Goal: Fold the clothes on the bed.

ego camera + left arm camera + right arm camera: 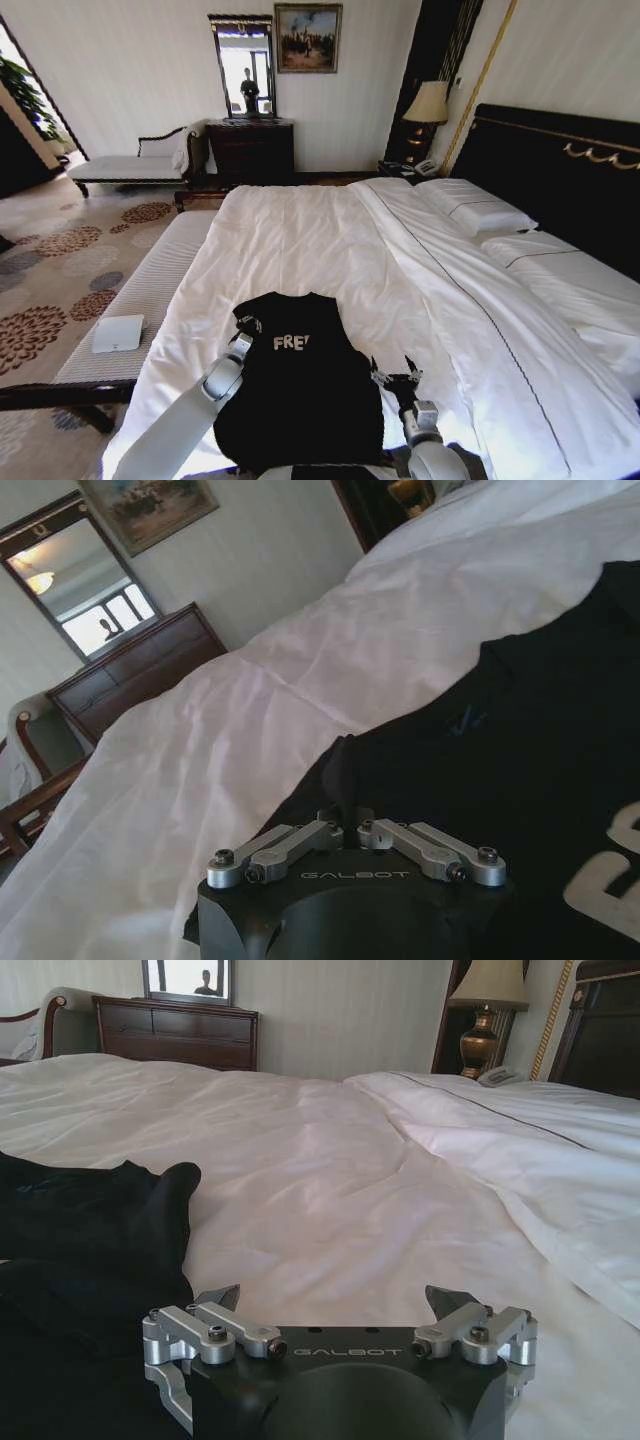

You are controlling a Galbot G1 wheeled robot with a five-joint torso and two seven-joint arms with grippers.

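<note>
Left claw (243, 338) pinches the black T-shirt (300, 400) at its sleeve edge, apparently to fold it; right claw (397, 377) waits open on the bed (300, 240).

T-shirt (300, 400): last letter of the white chest lettering lost in a fold, hem cut by the head view's lower edge. Left end effector (243, 335): fingertips closed on the black cloth's edge. Bed (300, 230): foot end at the head view's left.
</note>
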